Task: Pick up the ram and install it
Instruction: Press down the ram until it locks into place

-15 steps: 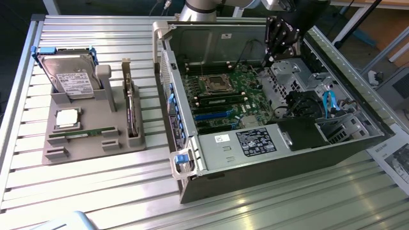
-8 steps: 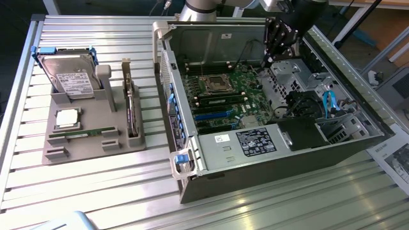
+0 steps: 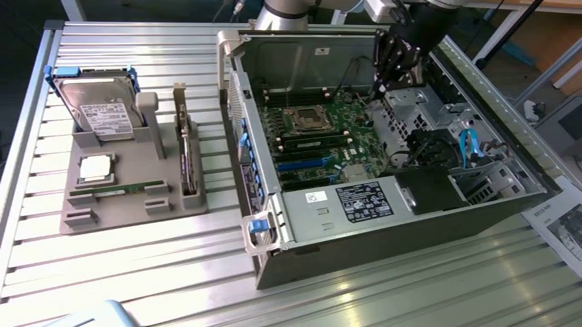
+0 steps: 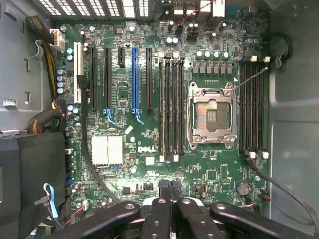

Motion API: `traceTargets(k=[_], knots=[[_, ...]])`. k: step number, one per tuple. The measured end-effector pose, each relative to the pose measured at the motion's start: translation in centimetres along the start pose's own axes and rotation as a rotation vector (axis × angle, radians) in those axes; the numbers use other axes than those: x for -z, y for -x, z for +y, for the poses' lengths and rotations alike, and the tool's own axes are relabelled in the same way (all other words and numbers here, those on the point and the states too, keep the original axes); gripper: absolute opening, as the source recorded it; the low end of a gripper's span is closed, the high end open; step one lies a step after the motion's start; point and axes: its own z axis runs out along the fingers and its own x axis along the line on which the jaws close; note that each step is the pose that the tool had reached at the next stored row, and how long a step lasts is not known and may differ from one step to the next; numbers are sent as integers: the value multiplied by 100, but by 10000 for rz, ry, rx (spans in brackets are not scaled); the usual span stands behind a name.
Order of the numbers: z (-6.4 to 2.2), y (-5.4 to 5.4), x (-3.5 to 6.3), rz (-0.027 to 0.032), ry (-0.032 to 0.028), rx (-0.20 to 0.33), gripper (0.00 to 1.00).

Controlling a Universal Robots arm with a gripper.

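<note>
One thin green ram stick (image 3: 116, 190) lies unpicked at the exterior view's left, and the clenched, empty black gripper (image 3: 386, 83) likely must open first.

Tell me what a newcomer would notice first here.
The open case at the exterior view's right draws the eye, its green motherboard bare with an empty processor socket. The shut gripper hangs over that board. On the exterior view's left, a gray tray holds the ram.
</note>
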Motion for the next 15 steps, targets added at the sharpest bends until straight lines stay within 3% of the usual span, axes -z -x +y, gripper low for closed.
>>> traceTargets(k=[9, 15], knots=[[39, -7, -142, 32, -180, 8, 10], [60, -11, -214, 52, -241, 11, 10]])
